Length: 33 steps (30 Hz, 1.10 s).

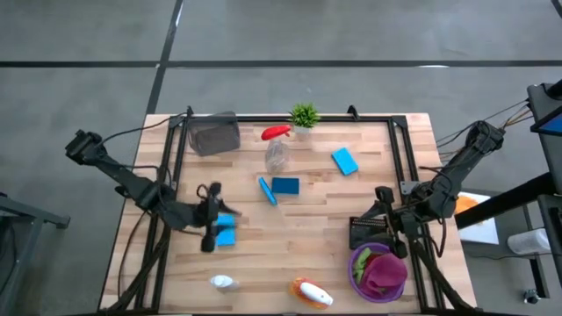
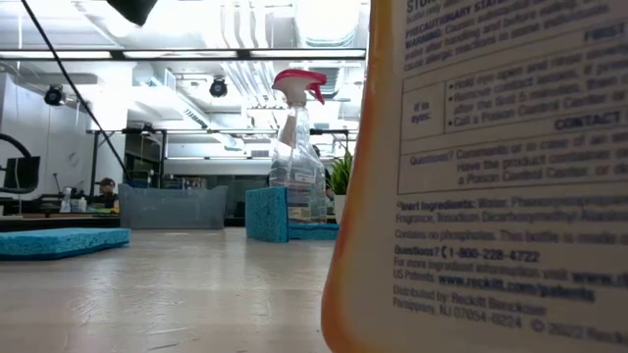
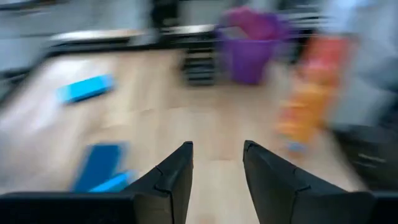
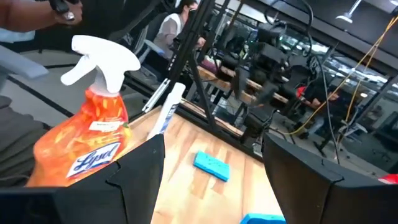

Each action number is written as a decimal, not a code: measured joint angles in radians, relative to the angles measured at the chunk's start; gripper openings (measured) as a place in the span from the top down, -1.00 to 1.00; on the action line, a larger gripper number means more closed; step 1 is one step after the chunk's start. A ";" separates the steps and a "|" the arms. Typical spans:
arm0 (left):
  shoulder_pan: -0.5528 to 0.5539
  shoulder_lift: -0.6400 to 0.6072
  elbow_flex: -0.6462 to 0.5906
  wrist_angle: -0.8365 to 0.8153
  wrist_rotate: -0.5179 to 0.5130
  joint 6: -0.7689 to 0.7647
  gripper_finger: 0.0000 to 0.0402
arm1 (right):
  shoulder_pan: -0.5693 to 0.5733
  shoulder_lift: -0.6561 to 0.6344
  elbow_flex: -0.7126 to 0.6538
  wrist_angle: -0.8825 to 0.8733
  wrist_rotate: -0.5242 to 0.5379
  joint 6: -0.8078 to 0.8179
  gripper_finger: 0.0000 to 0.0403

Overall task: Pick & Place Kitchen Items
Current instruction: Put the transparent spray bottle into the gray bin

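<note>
My left gripper (image 1: 216,219) (image 3: 217,149) hovers open over the table's left half with nothing between its fingers; a blue sponge (image 1: 226,231) lies just beside and below it. My right gripper (image 1: 385,209) (image 4: 214,143) hangs open and empty above the right half, beside a purple bowl (image 1: 356,268) that holds a green and a magenta cloth (image 1: 384,272). An orange spray bottle (image 1: 312,294) (image 4: 87,140) and a white one (image 1: 221,282) stand at the near edge. A red-topped clear bottle (image 2: 299,147) stands mid-table at the back. More blue sponges (image 1: 345,161) (image 1: 285,185) lie mid-table.
A grey plastic bin sits at the far left corner and a small green plant (image 1: 304,114) at the far edge. One sponge (image 2: 267,214) stands on edge by the clear bottle. Bare wood lies in the table's middle between the two grippers. People show in the room beyond.
</note>
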 joint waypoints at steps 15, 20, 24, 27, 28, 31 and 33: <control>0.007 0.003 -0.039 -0.088 0.154 -0.153 0.29 | -0.005 -0.002 0.001 -0.008 -0.004 -0.046 -0.31; 0.007 0.003 -0.022 -0.067 0.354 -0.153 0.29 | -0.005 0.016 0.001 -0.010 -0.005 -0.043 -0.31; 0.007 0.003 -0.022 0.007 0.382 -0.173 0.29 | -0.005 0.038 0.001 -0.013 -0.005 -0.038 -0.31; 0.008 0.003 -0.023 0.022 0.358 -0.195 0.29 | -0.005 0.056 0.001 -0.013 -0.005 -0.023 -0.31; 0.008 0.003 -0.023 0.026 0.336 -0.214 0.29 | -0.005 0.061 0.001 -0.013 -0.005 -0.018 -0.31; 0.005 0.003 -0.022 0.035 0.290 -0.239 0.29 | -0.005 0.077 0.001 -0.013 -0.005 0.000 -0.31; -0.005 0.003 -0.013 0.035 0.284 -0.235 0.29 | -0.005 0.088 0.001 -0.013 -0.005 0.005 -0.31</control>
